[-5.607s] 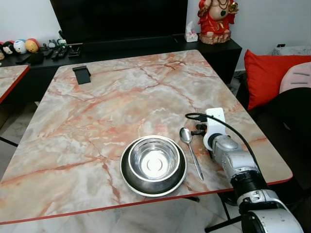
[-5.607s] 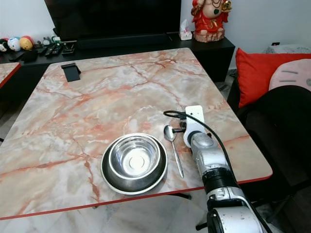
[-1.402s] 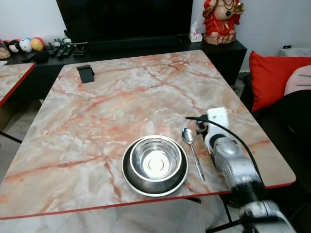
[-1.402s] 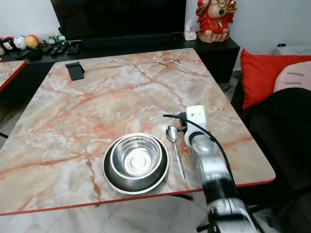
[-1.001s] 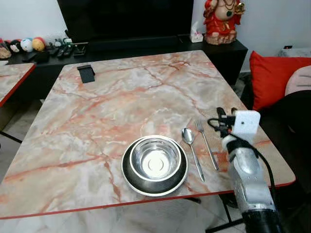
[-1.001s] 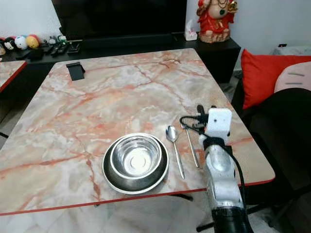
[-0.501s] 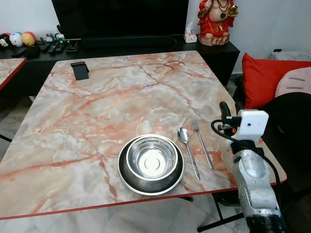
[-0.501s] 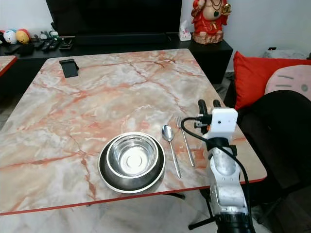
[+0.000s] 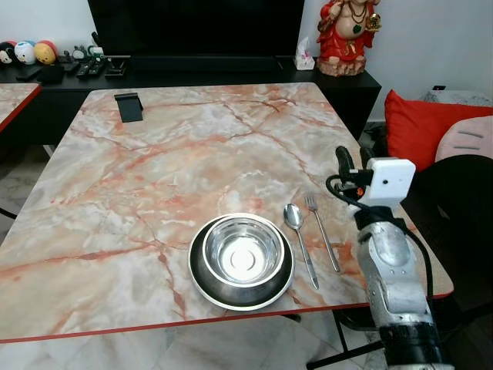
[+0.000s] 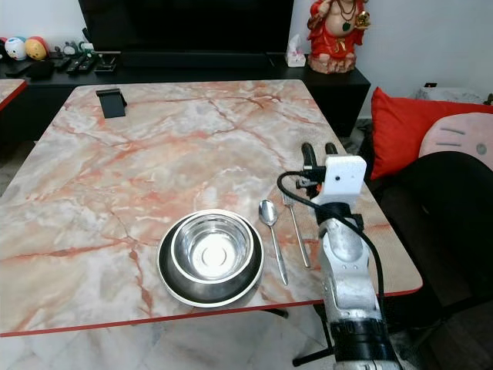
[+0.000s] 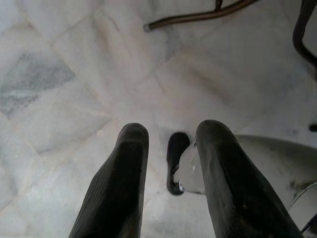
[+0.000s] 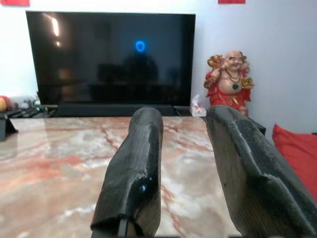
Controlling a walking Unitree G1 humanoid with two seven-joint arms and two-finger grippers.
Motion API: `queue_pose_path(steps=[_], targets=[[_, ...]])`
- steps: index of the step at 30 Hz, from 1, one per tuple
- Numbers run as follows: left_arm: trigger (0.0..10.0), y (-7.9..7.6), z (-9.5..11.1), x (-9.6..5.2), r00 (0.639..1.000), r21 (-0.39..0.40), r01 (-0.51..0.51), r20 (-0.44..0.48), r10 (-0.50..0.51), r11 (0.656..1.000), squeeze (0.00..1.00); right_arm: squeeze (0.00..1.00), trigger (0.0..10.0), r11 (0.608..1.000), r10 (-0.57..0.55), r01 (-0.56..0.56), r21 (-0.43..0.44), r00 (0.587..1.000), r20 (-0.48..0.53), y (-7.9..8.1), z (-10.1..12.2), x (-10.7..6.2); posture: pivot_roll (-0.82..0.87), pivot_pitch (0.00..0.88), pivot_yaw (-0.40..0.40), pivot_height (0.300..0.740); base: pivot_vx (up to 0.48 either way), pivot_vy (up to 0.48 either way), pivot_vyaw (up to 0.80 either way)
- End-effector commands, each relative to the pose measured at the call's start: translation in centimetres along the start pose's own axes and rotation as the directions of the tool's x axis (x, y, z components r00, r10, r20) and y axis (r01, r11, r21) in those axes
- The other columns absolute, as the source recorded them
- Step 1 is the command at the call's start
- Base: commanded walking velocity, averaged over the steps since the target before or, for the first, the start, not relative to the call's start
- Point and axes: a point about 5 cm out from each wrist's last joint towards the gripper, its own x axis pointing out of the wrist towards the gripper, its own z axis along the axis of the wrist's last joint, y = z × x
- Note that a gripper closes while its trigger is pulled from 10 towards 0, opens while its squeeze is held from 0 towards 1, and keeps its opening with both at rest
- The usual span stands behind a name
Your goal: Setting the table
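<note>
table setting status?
Done: bowl sits on plate, spoon and fork lie side by side to its right. In hand: nothing; right gripper is open and raised over the table. Left: no visible items waiting.

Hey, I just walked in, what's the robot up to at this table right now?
It is setting a place at the marble table. A steel bowl sits inside a dark plate near the front edge, with a spoon and a fork lying side by side to its right. The right end effector is open, holds nothing, and hovers above the table just right of the fork. The left end effector hangs open over the floor.
</note>
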Motion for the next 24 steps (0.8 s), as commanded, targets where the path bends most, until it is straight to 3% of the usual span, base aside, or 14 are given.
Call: queue_pose_path(steps=[1, 4, 5, 6, 14, 24], targets=[[10.0, -0.05, -0.29, -0.15, 1.0, 0.003, 0.013, -0.009, -0.013, 1.0, 0.0, 0.0, 10.0, 1.0, 0.0, -0.001, 0.01, 1.0, 0.01, 0.15, 0.17, 0.3, -0.08, 0.0, -0.031, 0.74, 0.0, 0.0, 0.0], [10.0, -0.13, -0.22, -0.13, 1.0, 0.017, 0.029, -0.007, -0.029, 0.999, 0.0, 0.0, 10.0, 1.0, -0.009, 0.008, 0.017, 1.0, 0.019, 0.06, 0.32, 0.49, -0.08, 0.0, -0.028, 0.74, 0.0, 0.0, 0.0], [10.0, -0.3, 0.08, -0.06, 0.998, 0.08, 0.062, 0.001, -0.062, 0.995, 0.0, 0.0, 10.0, 1.0, -0.017, 0.016, 0.021, 1.0, 0.025, -0.04, 0.46, 0.65, -0.08, 0.0, -0.028, 0.74, 0.0, 0.0, 0.0], [10.0, -0.35, 0.16, -0.06, 0.997, 0.089, 0.072, 0.006, -0.073, 0.993, 0.0, 0.0, 10.0, 1.0, -0.017, 0.016, 0.022, 1.0, 0.026, -0.02, 0.47, 0.68, -0.09, 0.0, -0.024, 0.74, 0.0, 0.0, 0.0], [10.0, -0.4, 0.45, -0.16, 0.994, 0.095, 0.092, 0.043, -0.096, 0.991, 0.0, 0.0, 10.0, 0.999, -0.012, 0.011, 0.036, 1.0, 0.018, 0.45, 0.13, 0.48, -0.08, 0.0, -0.021, 0.74, 0.0, 0.0, 0.0], [10.0, 0.32, -0.34, -0.39, 0.999, 0.102, 0.03, -0.021, -0.028, 0.994, 0.0, 0.0, 10.0, 0.999, -0.028, 0.028, 0.036, 1.0, 0.003, 0.12, -0.29, -0.01, -0.08, 0.0, -0.015, 0.74, 0.0, 0.0, 0.0]])
